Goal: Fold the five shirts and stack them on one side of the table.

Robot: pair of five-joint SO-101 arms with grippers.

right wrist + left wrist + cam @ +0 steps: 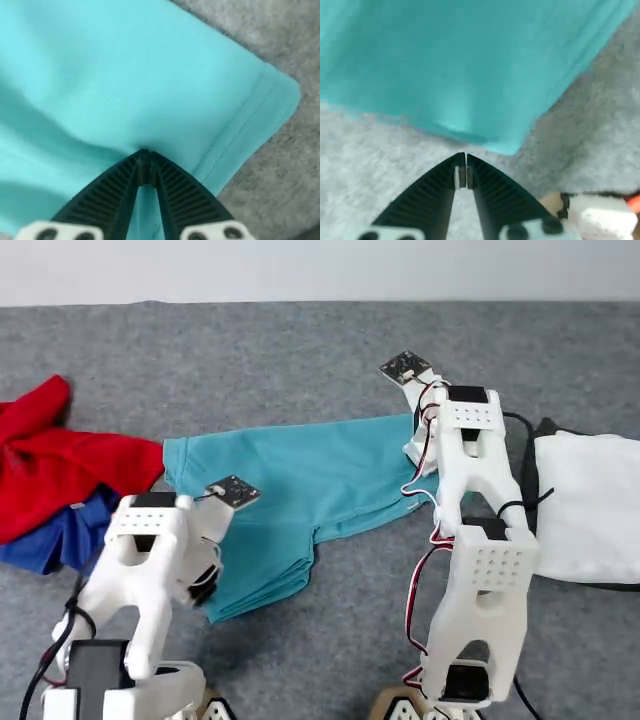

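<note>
Pinching teal shirt (150, 75) near its hem, right gripper (145, 159) borders bare table (282, 200).

Grey carpet-like table cover (300, 350) runs back to a pale wall (300, 265).

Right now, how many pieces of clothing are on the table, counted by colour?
red shirt: 1
blue shirt: 1
teal shirt: 1
white shirt: 1
dark cloth under the white: 1
Total: 5

Bright, even light (seemingly from above) casts soft shadows on the table (300, 350).
</note>
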